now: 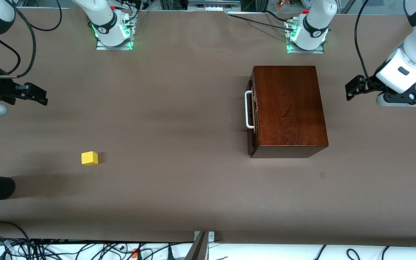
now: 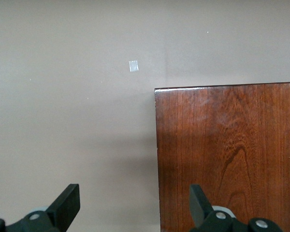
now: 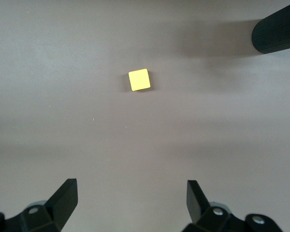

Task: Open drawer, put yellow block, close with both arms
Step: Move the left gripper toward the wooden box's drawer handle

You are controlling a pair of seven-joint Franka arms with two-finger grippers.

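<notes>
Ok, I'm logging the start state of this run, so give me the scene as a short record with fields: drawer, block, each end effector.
drawer: shut, flush in the wooden box, white handle facing the right arm's end of the table
block: yellow, on the table, nearer the front camera than the box, toward the right arm's end, untouched
left end effector: open, empty, in the air by the box at the left arm's end
right end effector: open, empty, up over the table at its own end

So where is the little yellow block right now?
The yellow block sits alone on the bare table, toward the right arm's end, well apart from the wooden box and nearer the front camera than it.
</notes>
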